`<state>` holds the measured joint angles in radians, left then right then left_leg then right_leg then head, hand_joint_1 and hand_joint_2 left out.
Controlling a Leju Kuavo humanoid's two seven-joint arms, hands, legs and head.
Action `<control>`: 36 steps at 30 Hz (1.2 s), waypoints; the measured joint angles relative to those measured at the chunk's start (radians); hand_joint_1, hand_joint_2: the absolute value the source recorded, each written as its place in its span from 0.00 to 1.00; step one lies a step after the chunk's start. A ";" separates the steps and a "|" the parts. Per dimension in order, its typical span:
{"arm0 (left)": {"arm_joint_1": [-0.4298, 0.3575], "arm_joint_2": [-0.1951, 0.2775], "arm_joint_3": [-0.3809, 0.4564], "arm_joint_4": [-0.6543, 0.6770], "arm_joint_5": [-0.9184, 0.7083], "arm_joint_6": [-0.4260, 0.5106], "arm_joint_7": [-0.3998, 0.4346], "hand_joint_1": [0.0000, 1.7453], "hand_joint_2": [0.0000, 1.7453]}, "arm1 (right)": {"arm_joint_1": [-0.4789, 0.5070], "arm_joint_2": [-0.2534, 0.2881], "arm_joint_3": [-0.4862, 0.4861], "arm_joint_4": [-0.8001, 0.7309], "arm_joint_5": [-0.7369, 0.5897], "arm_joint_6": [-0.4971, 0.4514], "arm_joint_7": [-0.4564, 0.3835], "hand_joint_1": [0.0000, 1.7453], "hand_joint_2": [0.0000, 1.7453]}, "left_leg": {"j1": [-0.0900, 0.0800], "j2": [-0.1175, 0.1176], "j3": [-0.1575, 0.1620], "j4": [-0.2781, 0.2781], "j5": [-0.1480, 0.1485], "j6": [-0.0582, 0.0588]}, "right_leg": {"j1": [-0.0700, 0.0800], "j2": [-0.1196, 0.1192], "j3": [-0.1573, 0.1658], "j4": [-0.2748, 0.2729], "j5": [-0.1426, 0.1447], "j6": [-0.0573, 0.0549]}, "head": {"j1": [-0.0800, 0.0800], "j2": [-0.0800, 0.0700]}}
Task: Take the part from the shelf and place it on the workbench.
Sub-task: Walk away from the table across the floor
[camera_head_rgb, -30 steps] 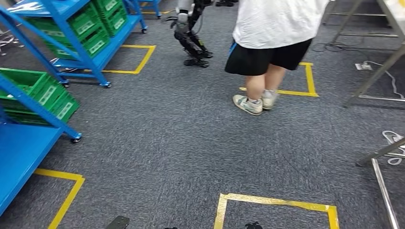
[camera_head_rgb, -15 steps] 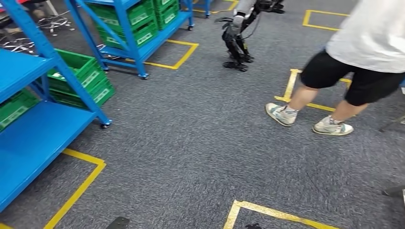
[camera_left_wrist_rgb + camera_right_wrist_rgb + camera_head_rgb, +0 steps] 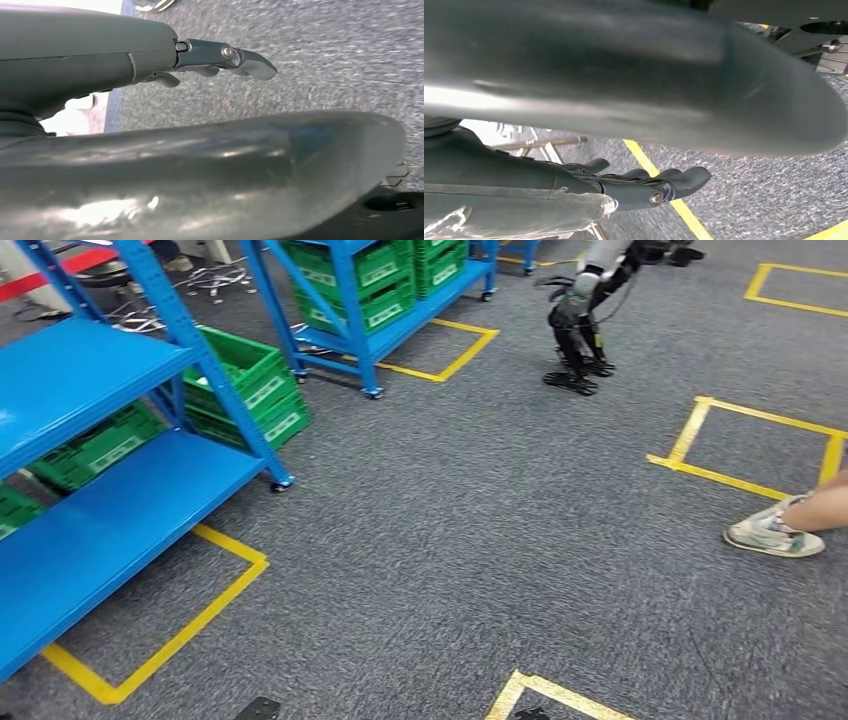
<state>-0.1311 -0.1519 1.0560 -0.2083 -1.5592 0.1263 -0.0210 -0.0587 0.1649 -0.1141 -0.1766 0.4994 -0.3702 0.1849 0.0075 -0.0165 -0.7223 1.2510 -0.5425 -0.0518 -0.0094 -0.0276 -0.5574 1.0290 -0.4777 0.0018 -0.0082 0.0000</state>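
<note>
A blue shelf rack (image 3: 92,368) stands at the near left, its two boards bare where I can see them. Green bins (image 3: 248,382) sit on the floor-level tier behind it, and another green bin (image 3: 96,445) shows under the upper board. I cannot pick out the part in any bin. My left hand (image 3: 212,55) hangs over grey carpet, fingers stretched out away from the thick thumb and holding nothing. My right hand (image 3: 646,186) hangs the same way, empty, above a strip of yellow tape.
A second blue rack (image 3: 400,325) with green bins (image 3: 378,278) stands further back. Another robot's legs (image 3: 578,335) are at the top centre. A person's shoe (image 3: 772,534) is at the right edge. Yellow tape squares (image 3: 160,640) mark the grey carpet.
The whole picture has swung, so the camera has turned left: the near rack now shows much larger on the left. The person has slid out to the right edge, only a shoe remaining.
</note>
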 joint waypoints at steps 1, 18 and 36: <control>0.002 0.000 0.000 0.000 0.000 0.000 0.000 0.00 0.00 | 0.000 -0.001 0.000 0.000 0.000 0.000 0.000 0.00 0.00 | 0.000 0.004 0.001 -0.004 0.016 0.001 | 0.001 -0.013 0.002 0.000 -0.002 0.000 | 0.000 0.000; -0.008 -0.014 -0.003 0.000 -0.002 -0.001 0.011 0.00 1.00 | 0.001 -0.010 0.000 -0.001 0.019 0.001 0.005 0.00 0.00 | 0.000 -0.060 0.132 -0.257 0.122 0.052 | 0.002 0.038 -0.075 0.177 -0.068 0.052 | 0.008 0.000; -0.022 -0.006 -0.002 0.000 0.009 -0.004 0.010 0.00 1.00 | -0.009 -0.011 0.000 0.000 0.044 -0.003 0.000 0.00 0.00 | -0.019 0.089 0.114 -0.216 0.121 0.027 | 0.011 -0.062 0.011 0.007 -0.013 0.012 | -0.007 0.000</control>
<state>-0.1534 -0.1584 1.0543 -0.2083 -1.5502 0.1219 -0.0107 -0.0679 0.1541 -0.1144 -0.1766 0.5432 -0.3735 0.1844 -0.0116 0.0723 -0.6086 1.0355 -0.4215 -0.0245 0.0016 -0.0899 -0.5468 1.0364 -0.4909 0.0137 -0.0156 0.0000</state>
